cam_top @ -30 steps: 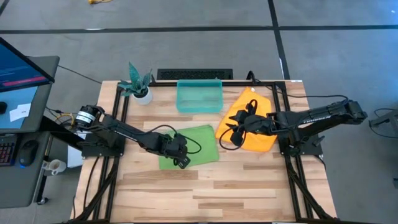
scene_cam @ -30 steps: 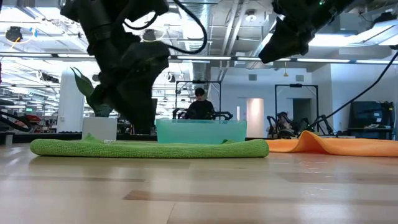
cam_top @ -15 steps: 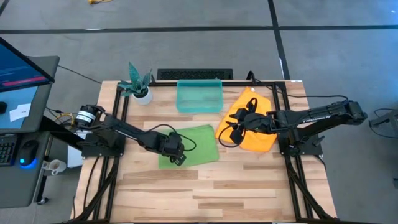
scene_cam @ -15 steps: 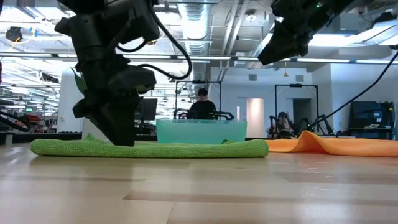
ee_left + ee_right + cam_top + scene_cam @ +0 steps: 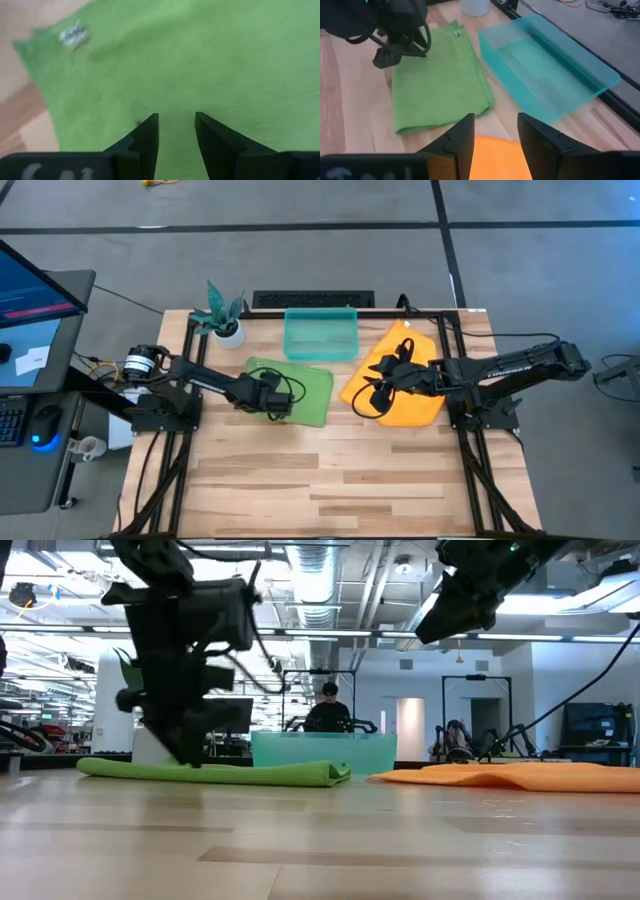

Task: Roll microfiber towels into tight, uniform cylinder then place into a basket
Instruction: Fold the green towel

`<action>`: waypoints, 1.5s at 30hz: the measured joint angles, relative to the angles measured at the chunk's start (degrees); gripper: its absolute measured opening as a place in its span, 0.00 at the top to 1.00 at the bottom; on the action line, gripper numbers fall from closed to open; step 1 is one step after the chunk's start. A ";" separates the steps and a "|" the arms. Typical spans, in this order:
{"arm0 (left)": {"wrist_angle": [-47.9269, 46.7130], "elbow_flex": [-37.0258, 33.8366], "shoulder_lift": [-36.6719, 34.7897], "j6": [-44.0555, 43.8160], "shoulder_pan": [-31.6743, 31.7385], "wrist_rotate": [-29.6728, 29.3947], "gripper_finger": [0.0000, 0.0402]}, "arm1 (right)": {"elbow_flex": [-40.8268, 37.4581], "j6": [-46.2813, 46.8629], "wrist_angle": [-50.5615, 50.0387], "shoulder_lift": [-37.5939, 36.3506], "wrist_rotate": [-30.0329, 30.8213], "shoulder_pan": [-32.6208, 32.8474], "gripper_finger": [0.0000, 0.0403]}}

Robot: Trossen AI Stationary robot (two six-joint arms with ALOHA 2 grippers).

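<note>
Left tool [image 5: 277, 406] — fingers narrowly parted, gripping nothing — sits low over the green towel [image 5: 300, 388], flat on the table [image 5: 330, 490] before the basket [image 5: 320, 335]. Pinch one edge squarely for an even roll. Right tool [image 5: 368, 398] — parted, empty — hangs above the orange towel [image 5: 415, 402].

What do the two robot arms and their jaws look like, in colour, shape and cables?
Both arms are black, slim and jointed. The left arm has a silver, round part near its base; the right arm carries white lettering along one link. Thin black cables loop beside the left gripper and right gripper. The jaws are dark, flat and tapered.
</note>
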 joint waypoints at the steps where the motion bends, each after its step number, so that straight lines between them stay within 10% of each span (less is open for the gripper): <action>1: 0.38 0.72 0.00 0.92 -0.18 -0.59 0.70 | 0.00 0.00 0.00 0.00 0.00 0.13 0.58; 16: 34.27 4.60 5.09 25.43 -7.35 -1.62 0.70 | 0.00 -0.33 0.47 0.00 0.00 0.71 0.58; 35: 20.64 17.21 17.89 42.05 -9.40 23.00 0.70 | -0.02 -3.05 1.15 0.00 0.00 0.70 0.58; 45: -1.83 31.34 18.49 30.07 -18.52 27.09 0.70 | -0.02 -3.04 1.14 0.00 0.00 0.70 0.58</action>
